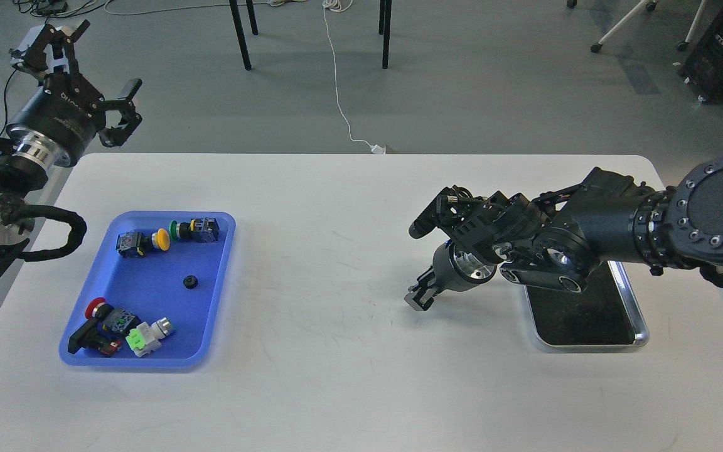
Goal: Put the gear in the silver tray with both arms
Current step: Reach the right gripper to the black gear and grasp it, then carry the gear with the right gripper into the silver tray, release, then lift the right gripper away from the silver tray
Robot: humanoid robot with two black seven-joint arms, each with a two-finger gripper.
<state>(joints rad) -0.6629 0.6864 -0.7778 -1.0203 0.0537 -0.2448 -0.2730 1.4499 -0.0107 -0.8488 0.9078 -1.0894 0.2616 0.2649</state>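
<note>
Blue tray (208,326) nearest, small black gear (191,282) loose on its floor among push-button switches.

Gear looks light, hard and stiff, likely slippery on its round edge, so pinching across its toothed rim seems best. Left gripper (95,81) hangs raised beyond the table's (336,251) far left corner, claws spread wide, empty. Right gripper (420,295) points down just left of the silver tray (641,329); its opening I cannot tell.
</note>
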